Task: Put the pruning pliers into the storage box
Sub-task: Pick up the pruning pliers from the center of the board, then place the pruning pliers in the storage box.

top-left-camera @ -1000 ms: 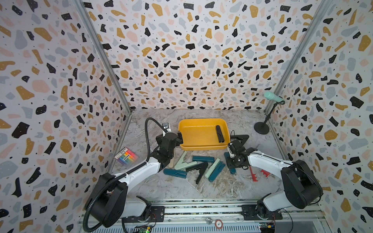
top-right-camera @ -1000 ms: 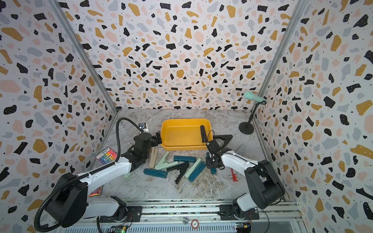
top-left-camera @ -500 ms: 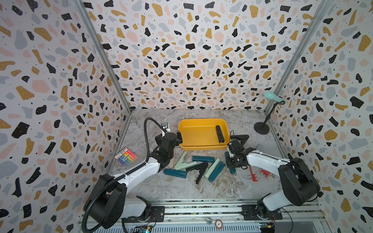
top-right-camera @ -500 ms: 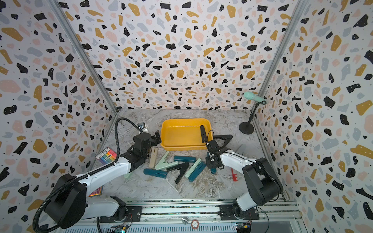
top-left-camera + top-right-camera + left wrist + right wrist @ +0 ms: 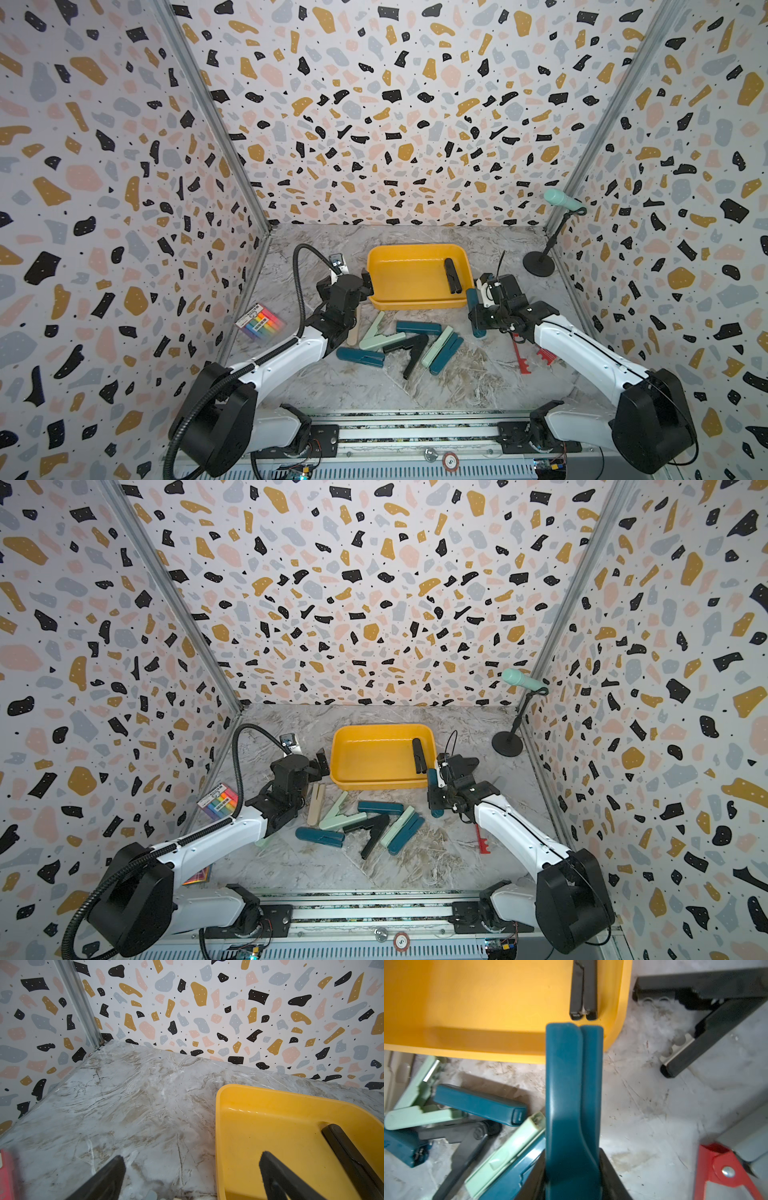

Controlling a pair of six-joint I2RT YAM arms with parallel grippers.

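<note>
Right claw point(image 5: 478, 318) part-closed, clamped on dark teal pliers point(image 5: 573, 1095), right of frame centre in both top views; long axis near-vertical in frame, free end pointing up at yellow storage box point(image 5: 409, 278) lower-right corner (overlapping its rim in wrist view). Gripped end hidden inside the claw. Left claw point(image 5: 192, 1157) wide open, empty, at box's left edge. Red pliers point(image 5: 523, 359) half hidden by right arm
</note>
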